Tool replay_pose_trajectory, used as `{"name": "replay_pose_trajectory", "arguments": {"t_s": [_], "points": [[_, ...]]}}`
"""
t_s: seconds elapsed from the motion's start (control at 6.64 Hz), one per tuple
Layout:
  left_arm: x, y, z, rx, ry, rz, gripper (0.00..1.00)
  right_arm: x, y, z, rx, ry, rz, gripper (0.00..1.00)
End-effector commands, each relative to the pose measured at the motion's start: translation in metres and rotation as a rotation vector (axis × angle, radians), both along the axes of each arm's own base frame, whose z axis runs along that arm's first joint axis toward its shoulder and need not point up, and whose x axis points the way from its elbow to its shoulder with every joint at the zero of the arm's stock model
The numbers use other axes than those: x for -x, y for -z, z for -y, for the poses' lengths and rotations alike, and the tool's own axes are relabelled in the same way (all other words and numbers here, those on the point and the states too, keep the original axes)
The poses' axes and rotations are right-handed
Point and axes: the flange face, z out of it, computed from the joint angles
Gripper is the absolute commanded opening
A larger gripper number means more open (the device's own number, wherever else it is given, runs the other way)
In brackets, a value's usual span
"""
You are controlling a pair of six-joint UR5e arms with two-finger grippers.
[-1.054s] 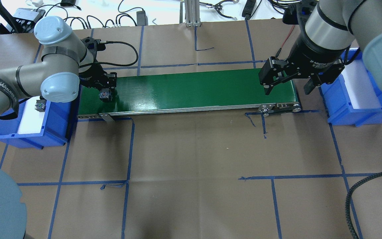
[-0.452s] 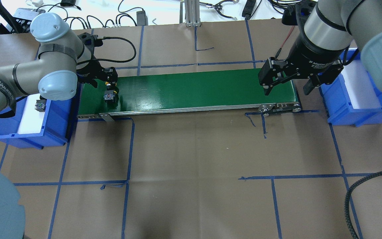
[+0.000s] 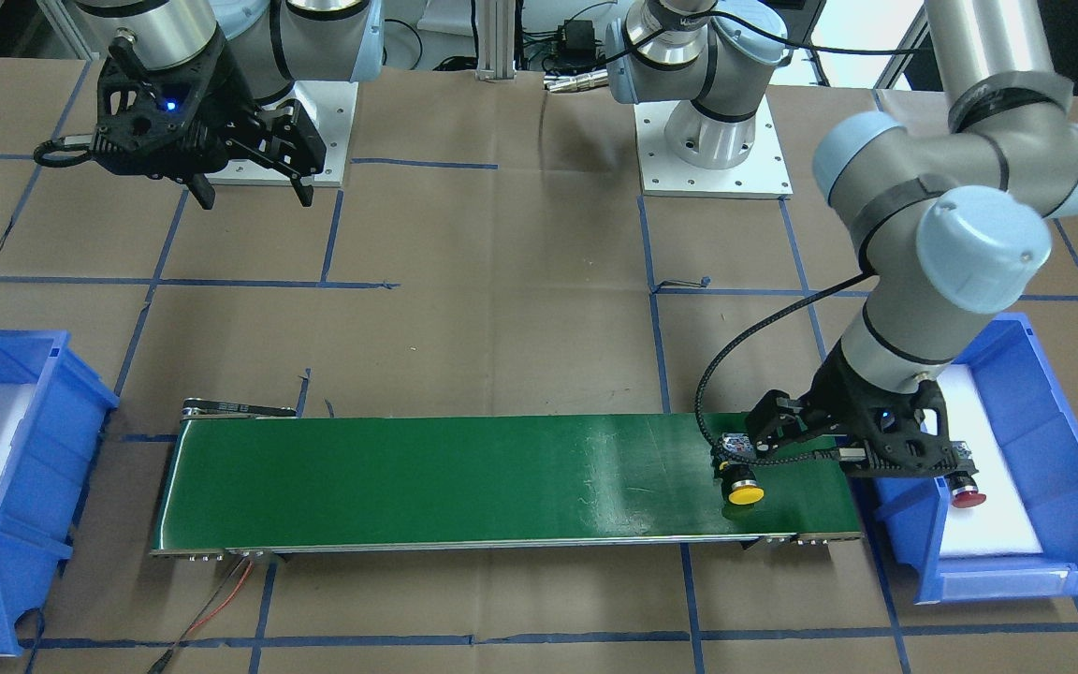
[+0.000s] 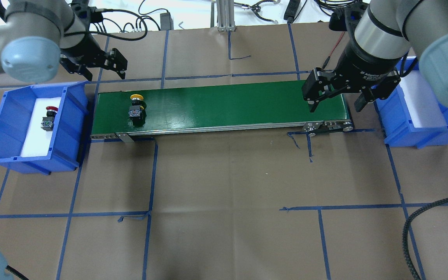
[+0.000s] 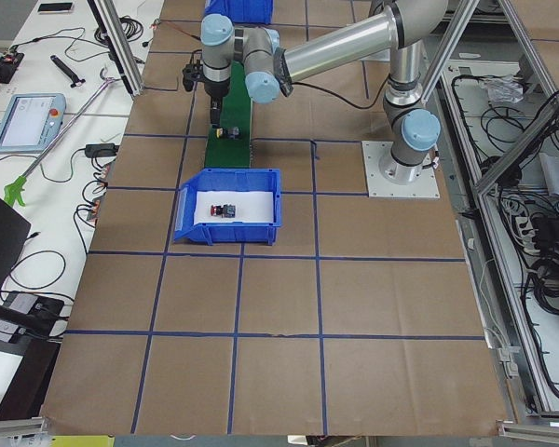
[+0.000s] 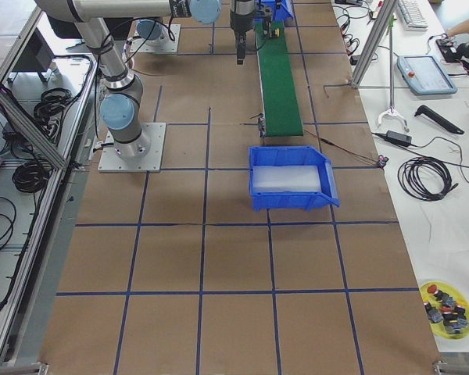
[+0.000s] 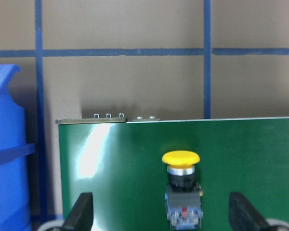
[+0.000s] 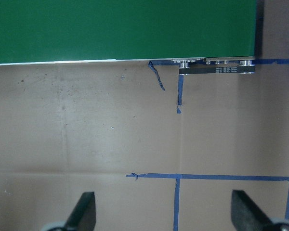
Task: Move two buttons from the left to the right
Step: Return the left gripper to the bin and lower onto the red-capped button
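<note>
The left end effector (image 4: 104, 72), wide open and empty, hangs beside the yellow button (image 4: 135, 105) lying on the conveyor's (image 4: 228, 103) left end. The red button (image 4: 48, 116) lies in the left bin (image 4: 25, 163). The right end effector (image 4: 335, 105) is open and holds nothing, so both transfers seem unfinished.

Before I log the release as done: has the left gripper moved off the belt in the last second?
Yes. In the overhead view the left gripper has withdrawn past the green belt's far edge, leaving the yellow button on the belt.
</note>
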Motion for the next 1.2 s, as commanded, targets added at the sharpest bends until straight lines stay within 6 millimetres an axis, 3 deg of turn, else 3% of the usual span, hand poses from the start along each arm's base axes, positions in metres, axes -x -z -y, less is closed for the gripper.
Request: {"name": "replay_pose_trajectory", "arguments": {"t_s": [0.0,0.15,0.45,0.75,0.9,1.05], "points": [[-0.001,-0.033,-0.004,-0.027,0.010,-0.005,1.00,0.000,0.004,-0.001,-0.010,0.001,0.002,1.00],[-0.016,-0.031,0.002,-0.029,-0.011,-0.005,1.00,-0.001,0.001,0.001,-0.001,-0.002,0.003,1.00],[-0.099,-0.024,0.002,-0.037,-0.046,-0.016,1.00,-0.001,0.001,0.003,0.001,-0.002,0.003,1.00],[-0.177,-0.014,-0.011,-0.055,-0.052,-0.009,1.00,-0.001,0.003,0.004,-0.002,-0.002,0.001,1.00],[-0.214,-0.004,-0.017,-0.066,-0.027,-0.010,1.00,-0.001,0.003,0.004,-0.002,-0.002,0.000,1.00],[-0.239,0.014,-0.023,-0.087,-0.037,-0.022,0.99,0.000,0.003,0.004,-0.002,0.000,-0.001,1.00]]}}
